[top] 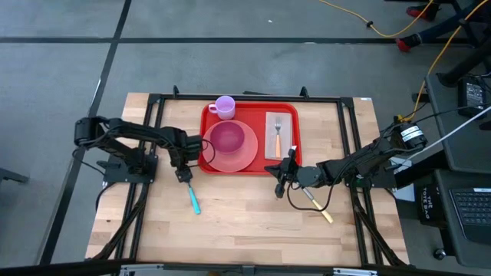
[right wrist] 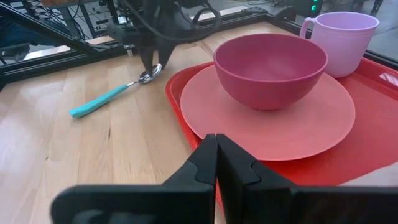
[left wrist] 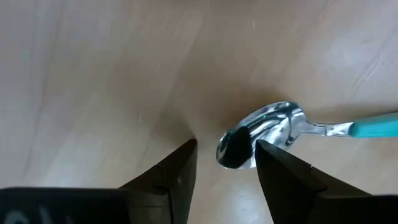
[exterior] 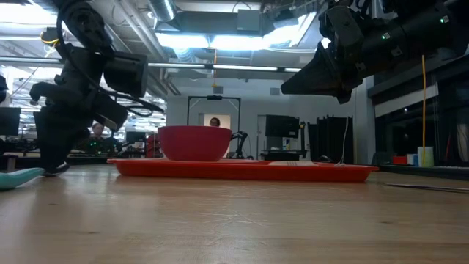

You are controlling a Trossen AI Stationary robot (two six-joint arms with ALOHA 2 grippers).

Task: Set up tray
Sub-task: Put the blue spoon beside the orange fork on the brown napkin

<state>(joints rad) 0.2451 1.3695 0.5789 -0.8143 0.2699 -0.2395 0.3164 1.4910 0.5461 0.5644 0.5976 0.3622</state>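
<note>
Closed, my right pincer (right wrist: 216, 163) hangs over the glossy red tray (top: 250, 166) with raised rim; my left pincer (left wrist: 225, 165) stands open around the spoon (left wrist: 264, 132) bowl on the bench (top: 238, 222). I read no writing.

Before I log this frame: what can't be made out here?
- Low view: the tray's contents behind the bowl are hidden.
- Left wrist view: the spoon's teal handle is cut off by the edge.
- High view: the yellow-handled utensil is partly under the right gripper, type unclear.
</note>
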